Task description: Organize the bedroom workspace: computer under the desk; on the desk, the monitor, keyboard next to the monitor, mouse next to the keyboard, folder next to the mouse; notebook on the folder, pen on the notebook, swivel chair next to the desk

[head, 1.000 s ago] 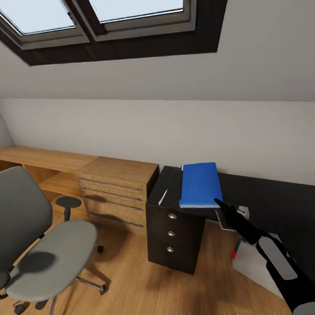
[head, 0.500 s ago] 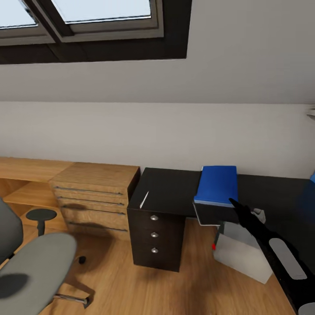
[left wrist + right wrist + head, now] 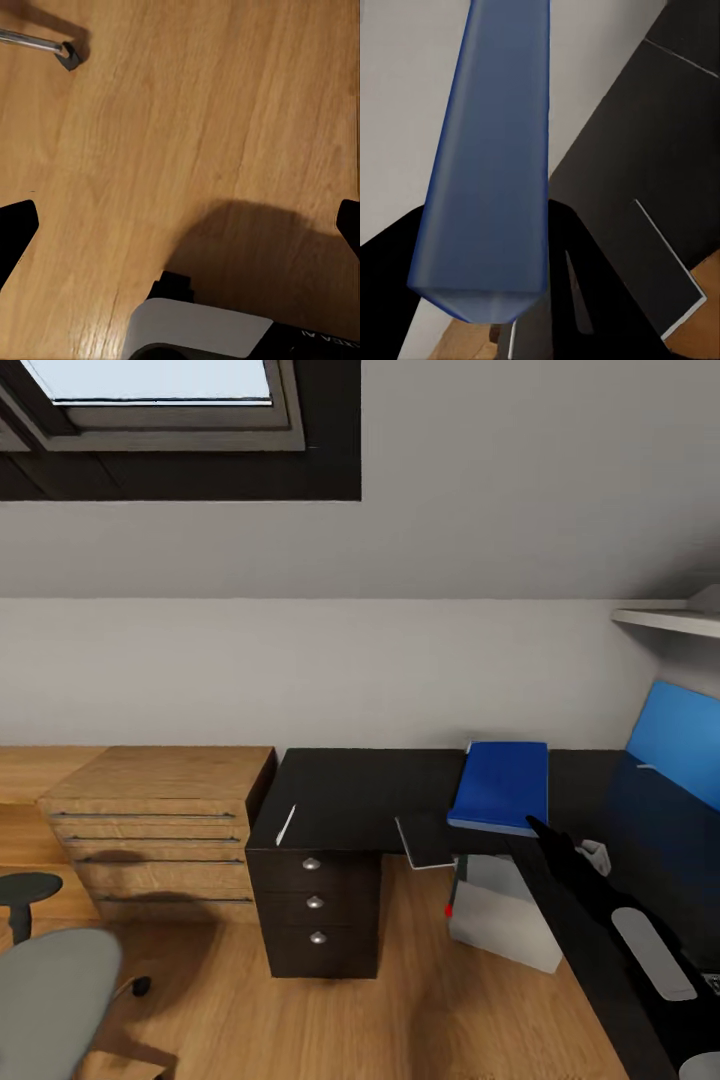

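Observation:
My right gripper (image 3: pixel 535 828) is shut on the near edge of the bright blue folder (image 3: pixel 500 785), holding it over the black desk (image 3: pixel 350 790). In the right wrist view the folder (image 3: pixel 487 165) runs out from between the black fingers (image 3: pixel 592 300). The grey notebook (image 3: pixel 425 841) lies on the desk's front edge, partly overhanging it, left of the folder. The pale pen (image 3: pixel 287 825) lies above the drawer unit (image 3: pixel 315 905). The light grey computer (image 3: pixel 505 915) stands under the desk. The swivel chair's seat (image 3: pixel 50 990) is at the lower left. My left gripper (image 3: pixel 180 225) hangs open over the wood floor.
A light wood chest of drawers (image 3: pixel 150 810) adjoins the desk on the left. A blue monitor screen (image 3: pixel 680 745) and a white shelf (image 3: pixel 665 620) are at the right. A roof window (image 3: pixel 160 380) sits overhead. A chair leg with its castor (image 3: pixel 64 51) is near my left gripper.
The camera has swung right, so the chair and chest slid left in view. The folder, still held, has moved right along the desk, past the notebook.

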Controlling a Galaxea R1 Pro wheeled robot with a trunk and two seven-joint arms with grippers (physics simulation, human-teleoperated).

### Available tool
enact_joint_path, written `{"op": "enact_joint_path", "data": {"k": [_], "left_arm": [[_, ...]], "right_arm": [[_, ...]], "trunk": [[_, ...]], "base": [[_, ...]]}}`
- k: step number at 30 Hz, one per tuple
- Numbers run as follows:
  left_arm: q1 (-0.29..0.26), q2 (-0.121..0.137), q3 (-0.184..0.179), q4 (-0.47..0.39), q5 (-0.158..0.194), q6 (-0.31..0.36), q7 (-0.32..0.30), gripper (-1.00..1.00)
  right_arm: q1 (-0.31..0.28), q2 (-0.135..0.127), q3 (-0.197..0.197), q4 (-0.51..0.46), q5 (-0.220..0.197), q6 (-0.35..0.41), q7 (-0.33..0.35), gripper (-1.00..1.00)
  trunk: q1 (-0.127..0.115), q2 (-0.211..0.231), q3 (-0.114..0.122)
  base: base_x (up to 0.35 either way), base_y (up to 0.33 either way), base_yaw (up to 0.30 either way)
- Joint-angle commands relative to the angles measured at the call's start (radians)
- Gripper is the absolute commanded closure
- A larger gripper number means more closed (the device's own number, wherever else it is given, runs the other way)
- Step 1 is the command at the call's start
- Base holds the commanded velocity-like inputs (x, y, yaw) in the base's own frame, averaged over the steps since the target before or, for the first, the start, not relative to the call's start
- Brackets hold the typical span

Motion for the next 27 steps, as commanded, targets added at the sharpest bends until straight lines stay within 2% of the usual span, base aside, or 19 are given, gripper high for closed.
{"op": "enact_joint_path", "data": {"k": [1,4,10,13,15,17,18,19,20,21,22,23,25,27], "left_arm": [[0.000,0.000,0.002,-0.002,0.009,-0.001,0.002,-1.00],[0.000,0.000,0.003,-0.002,0.010,-0.053,0.002,-1.00],[0.000,0.000,0.003,-0.002,0.010,-0.056,0.002,-1.00],[0.000,-0.001,0.003,-0.002,0.010,-0.057,0.002,-1.00],[0.000,-0.001,0.003,-0.002,0.010,-0.057,0.002,-1.00],[0.000,-0.001,0.003,-0.002,0.009,-0.057,0.002,-1.00],[0.000,-0.001,0.002,-0.002,0.009,-0.057,0.002,-1.00],[0.000,-0.001,0.002,-0.002,0.009,-0.057,0.002,-1.00],[0.000,-0.001,0.002,-0.002,0.009,-0.057,0.002,-1.00],[0.000,-0.001,0.002,-0.002,0.009,-0.057,0.002,-1.00],[0.000,-0.001,0.002,-0.002,0.009,-0.057,0.002,-1.00],[0.000,-0.001,0.002,-0.002,0.009,-0.057,0.002,-1.00],[0.000,-0.001,0.002,-0.002,0.009,-0.057,0.002,-1.00],[0.000,-0.001,0.001,-0.002,0.009,-0.057,0.002,-1.00]], "right_arm": [[-0.001,0.001,-0.002,0.002,-0.009,0.007,0.002,1.00],[-0.001,0.003,0.000,0.008,-0.008,0.006,0.002,1.00],[-0.001,0.007,0.003,0.008,-0.004,-0.007,0.005,1.00],[-0.002,0.019,0.009,0.007,0.025,-0.023,-0.015,1.00],[-0.002,0.036,0.009,0.007,0.048,-0.029,-0.049,1.00],[-0.003,0.060,0.007,0.007,0.063,-0.058,-0.098,1.00],[-0.004,0.079,0.005,0.007,0.068,-0.112,-0.137,1.00],[-0.005,0.096,0.004,0.008,0.071,-0.181,-0.171,1.00],[-0.007,0.128,0.004,0.010,0.073,-0.304,-0.214,1.00],[-0.008,0.141,0.005,0.011,0.074,-0.345,-0.228,1.00],[-0.010,0.170,0.007,0.012,0.076,-0.421,-0.254,1.00],[-0.011,0.184,0.008,0.013,0.076,-0.452,-0.268,1.00],[-0.027,0.230,0.009,0.016,0.078,-0.535,-0.320,1.00],[-0.049,0.256,0.009,0.020,0.079,-0.570,-0.360,1.00]], "trunk": [[0.000,-0.001,-0.001],[0.000,-0.001,-0.001],[0.000,-0.001,-0.001],[0.000,-0.001,-0.001],[0.000,-0.001,-0.001],[0.000,-0.001,-0.001],[0.000,-0.001,-0.001],[0.000,-0.001,-0.001],[0.000,-0.001,-0.001],[0.000,-0.001,-0.001],[0.000,-0.001,-0.001],[0.000,-0.001,-0.001],[0.000,-0.001,-0.001],[0.000,-0.001,-0.001]], "base": [[0.000,0.000,-0.300],[0.000,0.000,-0.299],[0.000,0.000,-0.102],[0.000,0.000,-0.007],[0.000,0.000,-0.003],[0.000,0.000,-0.002],[0.000,0.000,0.000],[0.000,0.000,0.000],[0.000,0.000,0.000],[0.000,0.000,0.000],[0.000,0.000,0.000],[0.000,0.000,0.000],[0.000,0.000,0.000],[0.000,0.000,0.000]]}}
